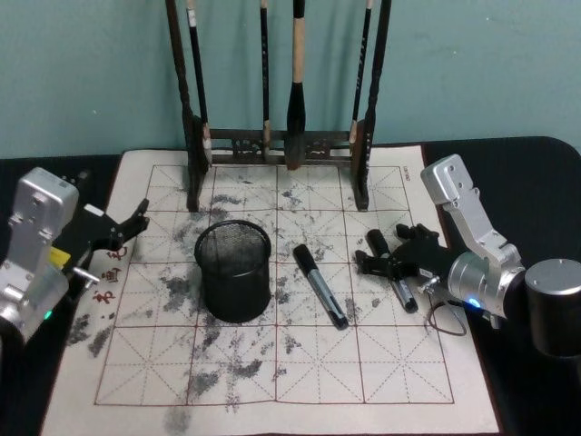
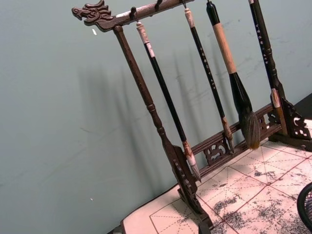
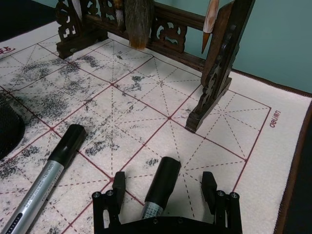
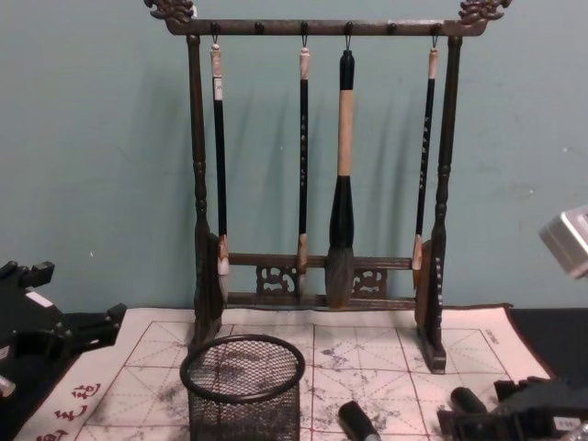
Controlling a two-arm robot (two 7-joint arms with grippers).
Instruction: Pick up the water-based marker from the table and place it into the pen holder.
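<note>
Straddling a grey-barrelled, black-capped water-based marker (image 3: 158,195), the right hand (image 3: 164,181) has its fingers (image 3: 119,183) spread either side, clear of it. The marker lies flat on the ink-stained white grid mat (image 1: 318,363). A second similar marker (image 1: 320,285) lies beside it, then the upright black wire-mesh cylindrical pen holder (image 1: 233,291); the left hand (image 1: 123,227) is parked at the mat's left edge, grip state cannot tell.

There are two black-capped, grey-barrelled markers (image 1: 320,284), one black wire-mesh cylindrical pen holder (image 1: 234,271), one dark wooden brush rack with carved ends (image 4: 317,28), four hanging calligraphy brushes (image 4: 342,184), and one ink-stained, red-gridded white felt mat (image 1: 381,363).
</note>
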